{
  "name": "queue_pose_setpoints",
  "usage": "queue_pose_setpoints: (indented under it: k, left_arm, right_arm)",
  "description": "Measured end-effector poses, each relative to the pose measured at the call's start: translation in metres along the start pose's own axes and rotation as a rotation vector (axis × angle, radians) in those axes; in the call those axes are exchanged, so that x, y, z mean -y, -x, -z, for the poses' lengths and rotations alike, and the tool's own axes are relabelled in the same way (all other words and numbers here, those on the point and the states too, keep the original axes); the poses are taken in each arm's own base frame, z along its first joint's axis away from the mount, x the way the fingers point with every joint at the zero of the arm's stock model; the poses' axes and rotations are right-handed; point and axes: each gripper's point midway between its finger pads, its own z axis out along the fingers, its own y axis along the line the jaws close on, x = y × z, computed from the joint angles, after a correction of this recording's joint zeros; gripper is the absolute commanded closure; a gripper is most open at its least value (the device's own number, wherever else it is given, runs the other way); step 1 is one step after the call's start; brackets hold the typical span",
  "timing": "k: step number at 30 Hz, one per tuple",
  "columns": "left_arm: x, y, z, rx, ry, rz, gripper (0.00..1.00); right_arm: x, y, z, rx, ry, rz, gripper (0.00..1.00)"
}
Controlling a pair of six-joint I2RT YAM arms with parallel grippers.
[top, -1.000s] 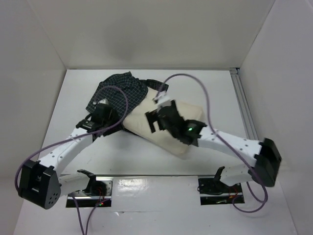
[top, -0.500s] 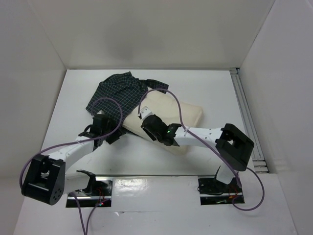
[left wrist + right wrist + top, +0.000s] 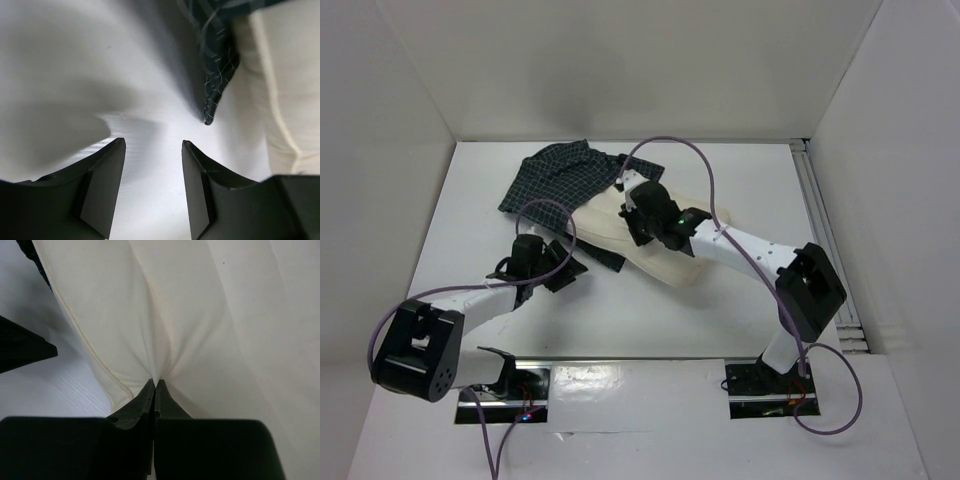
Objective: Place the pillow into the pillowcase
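The cream pillow point(image 3: 665, 255) lies slantwise in the middle of the table. Its far left end rests against the dark checked pillowcase point(image 3: 558, 178), and a strip of the same cloth runs under its near left edge. My right gripper point(image 3: 635, 228) is on the pillow's upper left part, shut on a pinched fold of pillow fabric point(image 3: 165, 350). My left gripper point(image 3: 570, 272) hovers low over bare table just left of the pillow, open and holding nothing point(image 3: 152, 142). A frayed pillowcase corner point(image 3: 214, 85) and the pillow's edge point(image 3: 280, 90) lie just ahead of it.
White walls close in the table at the back and on both sides. A metal rail point(image 3: 820, 230) runs along the right edge. Purple cables point(image 3: 690, 160) loop above both arms. A dark fingertip of the left gripper point(image 3: 22, 347) shows at the left of the right wrist view.
My right gripper went from open to shut on the pillow fabric after swinging left and then farther back. The left gripper drew back off the pillowcase toward the near side.
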Motion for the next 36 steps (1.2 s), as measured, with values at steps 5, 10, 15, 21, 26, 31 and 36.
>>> queue_pose_setpoints:
  k: [5,10,15,21,26,31,36]
  left_arm:
    - [0.007,0.001,-0.005,-0.003,-0.040,-0.008,0.46]
    - [0.033,0.009,0.000,0.029,-0.167,-0.050,0.19]
    - [0.049,0.016,0.003,0.063,-0.224,-0.091,0.16]
    - [0.047,0.025,-0.019,0.055,-0.174,-0.111,0.38]
    - [0.044,0.028,-0.022,0.076,-0.163,-0.111,0.74]
    - [0.052,0.031,-0.024,0.074,-0.194,-0.144,1.00]
    - [0.098,0.043,-0.015,0.057,-0.327,-0.182,1.00]
  right_arm:
    - [-0.002,0.019,0.009,0.028,0.058,-0.023,1.00]
    - [-0.007,0.022,0.014,0.014,0.085,-0.025,1.00]
    - [-0.009,0.019,0.015,-0.001,0.092,-0.024,1.00]
    - [-0.011,0.023,0.018,0.001,0.098,-0.023,1.00]
    - [-0.012,0.025,0.019,0.002,0.099,-0.030,1.00]
    - [-0.012,0.028,0.018,-0.004,0.094,-0.039,1.00]
    - [-0.004,0.046,0.006,-0.003,0.026,-0.054,1.00]
